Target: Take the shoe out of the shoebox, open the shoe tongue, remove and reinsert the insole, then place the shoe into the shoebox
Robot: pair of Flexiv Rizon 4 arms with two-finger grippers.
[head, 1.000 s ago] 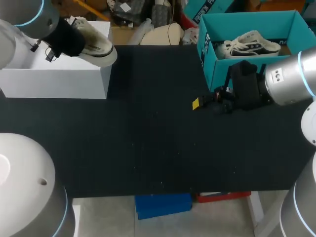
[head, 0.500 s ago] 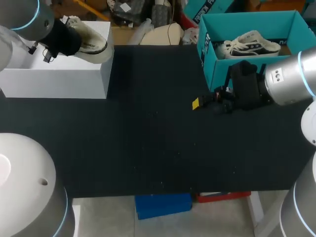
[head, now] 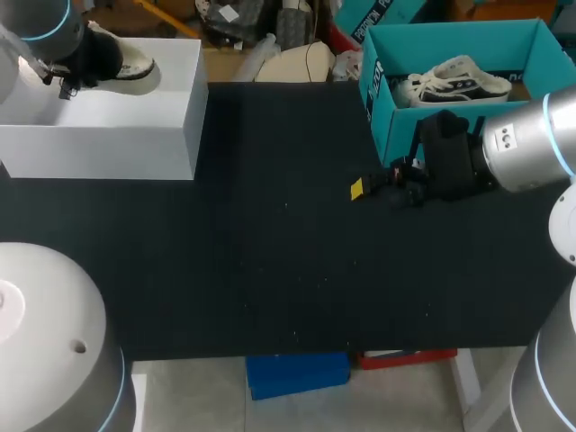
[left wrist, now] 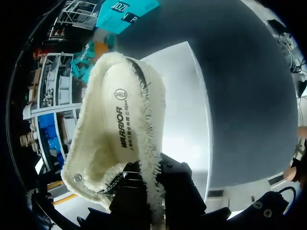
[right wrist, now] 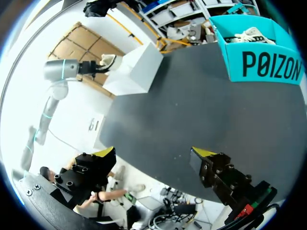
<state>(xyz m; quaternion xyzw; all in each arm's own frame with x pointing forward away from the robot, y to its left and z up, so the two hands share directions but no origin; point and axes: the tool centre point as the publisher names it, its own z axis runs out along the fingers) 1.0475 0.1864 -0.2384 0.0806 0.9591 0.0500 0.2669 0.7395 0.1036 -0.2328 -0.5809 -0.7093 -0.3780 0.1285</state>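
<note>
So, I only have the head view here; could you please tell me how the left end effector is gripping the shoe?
Observer: The left end effector is shut on the shoe, pinching its fleecy side wall with one finger inside and one outside.
Operator: Thank you. Is the insole in?
Observer: Yes, the insole lies flat inside the shoe.
Operator: And the right end effector?
Observer: The right end effector is open, nothing between its yellow tips, only the table beyond.
</note>
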